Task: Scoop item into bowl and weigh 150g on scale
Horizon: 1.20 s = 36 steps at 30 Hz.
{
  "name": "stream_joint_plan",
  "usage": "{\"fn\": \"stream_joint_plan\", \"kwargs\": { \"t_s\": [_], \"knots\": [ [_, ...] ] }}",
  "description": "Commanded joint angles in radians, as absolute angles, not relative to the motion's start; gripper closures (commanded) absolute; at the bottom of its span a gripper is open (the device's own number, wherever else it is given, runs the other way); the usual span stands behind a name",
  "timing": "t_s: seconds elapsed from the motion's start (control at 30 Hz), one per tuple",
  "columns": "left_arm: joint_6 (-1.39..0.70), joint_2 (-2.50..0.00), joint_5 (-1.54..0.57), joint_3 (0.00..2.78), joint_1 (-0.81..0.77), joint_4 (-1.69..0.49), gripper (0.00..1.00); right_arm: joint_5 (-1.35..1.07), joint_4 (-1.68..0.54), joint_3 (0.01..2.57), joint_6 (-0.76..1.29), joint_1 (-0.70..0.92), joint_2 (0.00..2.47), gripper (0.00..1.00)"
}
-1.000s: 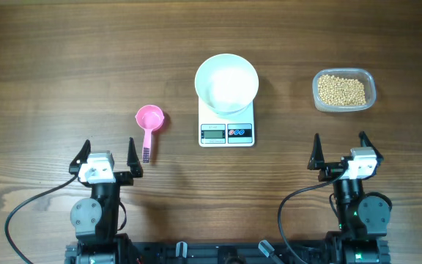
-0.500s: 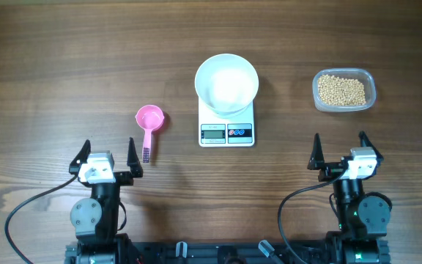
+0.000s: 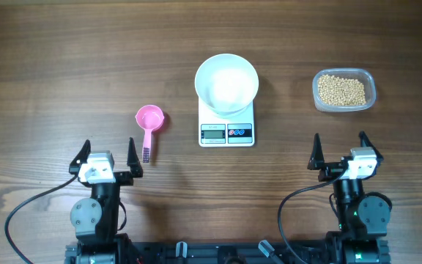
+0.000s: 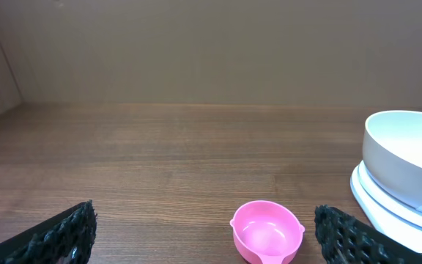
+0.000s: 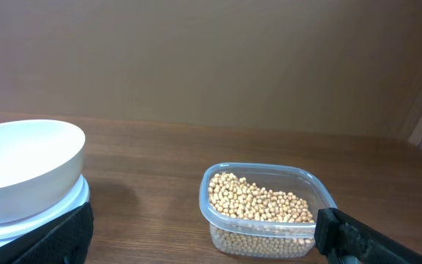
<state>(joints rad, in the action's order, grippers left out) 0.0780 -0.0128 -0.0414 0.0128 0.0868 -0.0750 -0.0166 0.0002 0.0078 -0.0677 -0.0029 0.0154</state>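
Beans (image 3: 343, 90): small, round, tan-yellow, in clear tub (image 3: 374, 88), upper right | bowl (image 3: 226, 84): plain white, on scale (image 3: 226, 133), upper centre | left hand (image 3: 109, 144): wide, empty | right hand (image 3: 339, 138): wide, empty

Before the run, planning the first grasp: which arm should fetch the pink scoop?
Left. The pink scoop lies just ahead of the open left gripper; the right gripper faces the beans.
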Motion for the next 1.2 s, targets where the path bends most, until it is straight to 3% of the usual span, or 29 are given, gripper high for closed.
{"fn": "stream_joint_plan", "kwargs": {
  "t_s": [0.0, 0.63, 0.97, 1.17],
  "knots": [
    [0.097, -0.003, -0.028, 0.006, 0.082, -0.076, 0.0, 0.0, 0.006, 0.005, -0.053, -0.007, 0.007, 0.0],
    [0.096, -0.003, -0.048, 0.006, 0.082, -0.074, 0.0, 0.0, 0.006, 0.005, -0.052, -0.007, 0.007, 0.0],
    [-0.373, -0.003, -0.274, 0.012, 0.082, -0.063, 0.0, 0.0, 0.006, 0.005, -0.052, -0.007, 0.007, 0.0],
    [-0.397, -0.009, -0.343, 0.156, 0.082, -0.232, 0.0, 0.0, 0.006, 0.005, -0.052, -0.007, 0.007, 0.0]
  ]
}}
